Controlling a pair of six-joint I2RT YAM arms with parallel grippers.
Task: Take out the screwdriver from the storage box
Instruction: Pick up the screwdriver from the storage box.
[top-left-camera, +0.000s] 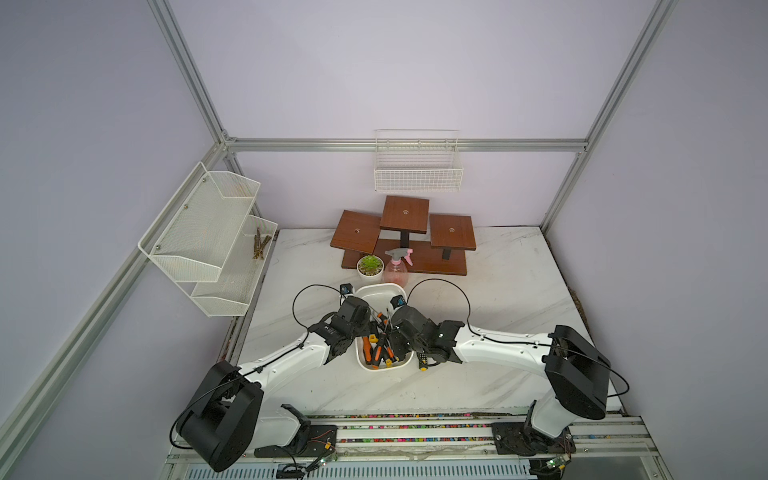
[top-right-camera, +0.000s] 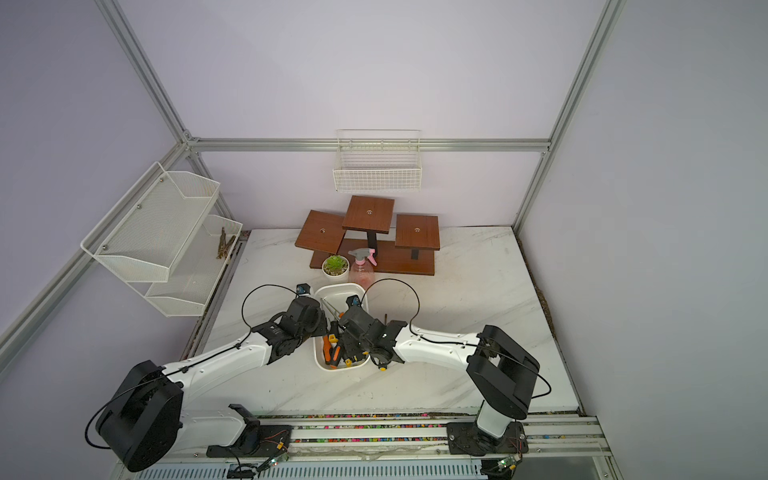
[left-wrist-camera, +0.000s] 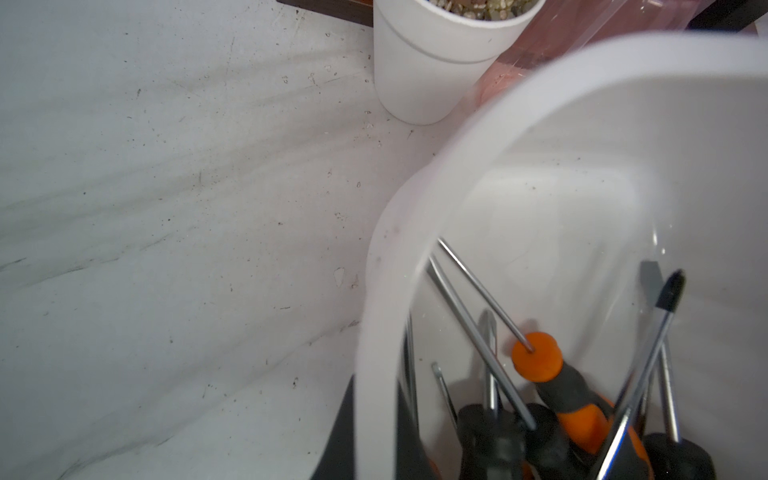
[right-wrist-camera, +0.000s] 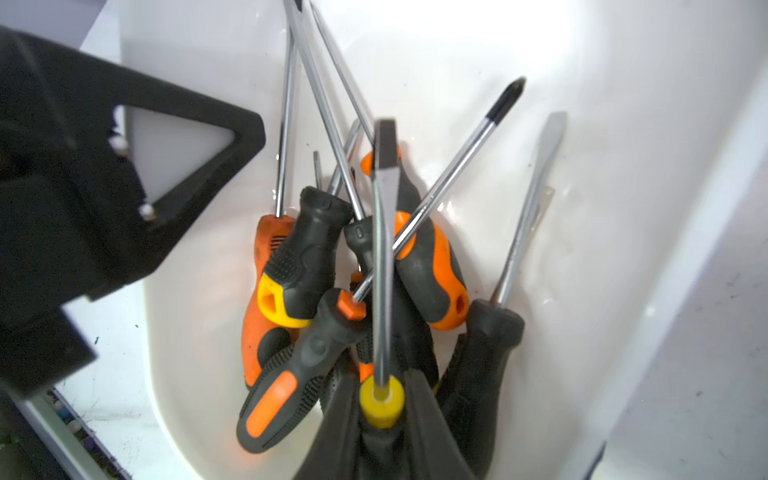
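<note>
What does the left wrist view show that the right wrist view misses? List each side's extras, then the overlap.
Left wrist only: the round white plant pot and the pink translucent spray bottle beyond the box. Right wrist only: the right gripper shut on the black-handled, yellow-collared flat-blade screwdriver. Both: the smooth white plastic storage box, the left gripper shut on its rim, and the orange-and-black screwdrivers heaped inside.
</note>
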